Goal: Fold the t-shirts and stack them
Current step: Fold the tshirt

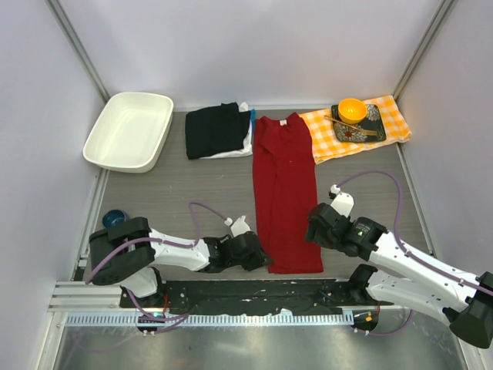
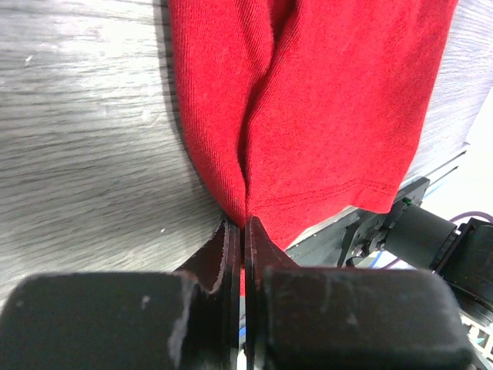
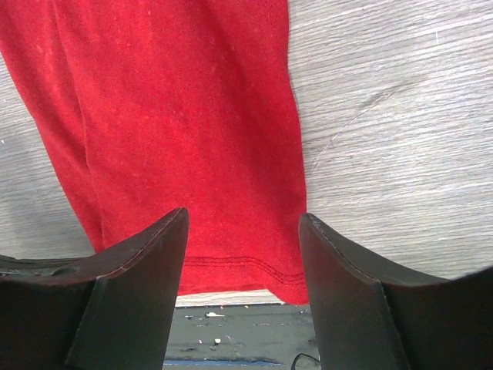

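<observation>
While the grey table [image 1: 177, 193] carries everything, the largest thing on it is the red t-shirt [image 1: 285, 193], which lies as a long narrow strip down the middle with its sides folded in, collar at the far end and hem at the near edge. Just left of its collar sits the black t-shirt [image 1: 216, 129], folded and stacked on a white t-shirt [image 1: 235, 153] that shows only as an edge. The red knit looks light and limp and likely to sag and crease, so I judge both hem corners the best holds for carrying a flat fold. The left arm reaches in low from the left, and the left gripper [image 2: 244, 231] has its jaws pinched tight on the near-left hem corner, ridging the cloth. The right arm bends in from the right, and the right gripper [image 3: 243, 223] is poised over the near-right hem corner with its fingers spread wide, holding nothing.
</observation>
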